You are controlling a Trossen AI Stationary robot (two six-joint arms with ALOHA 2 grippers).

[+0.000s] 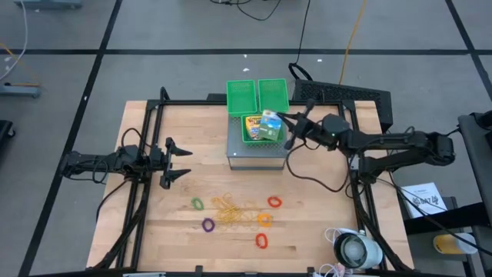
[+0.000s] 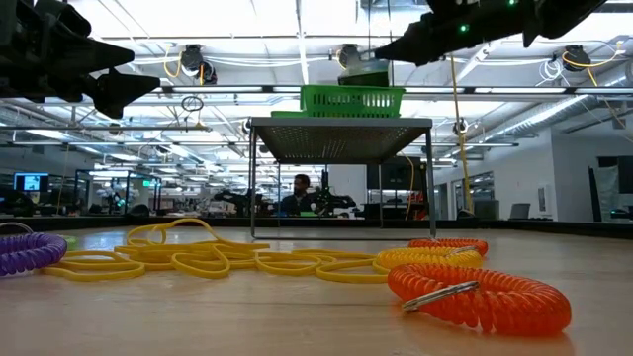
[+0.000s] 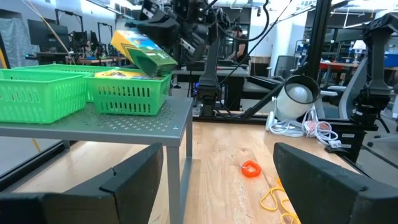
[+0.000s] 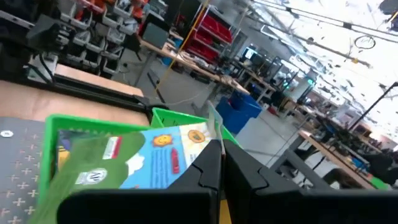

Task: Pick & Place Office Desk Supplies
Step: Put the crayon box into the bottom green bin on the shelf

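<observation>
Right gripper (image 1: pixel 286 131) pinches green-white packet (image 1: pixel 270 125); print unreadable

This is a robotics lab in a large open industrial hall. A pale butcher-block wooden table (image 1: pixel 307 231) with a black metal frame stands on a grey concrete floor (image 1: pixel 154 23) marked with dark tape lines; cables trail off toward twelve o'clock. Beyond the table, long ceiling strip lights (image 2: pixel 297 30) hang over rows of workbenches with monitors (image 2: pixel 30 182), red storage bins (image 4: pixel 214 34), and a seated person (image 2: pixel 300 194).

Table (image 1: pixel 154 238) bears rings (image 1: pixel 263 240), bands (image 1: pixel 231 211) (tangled).
</observation>
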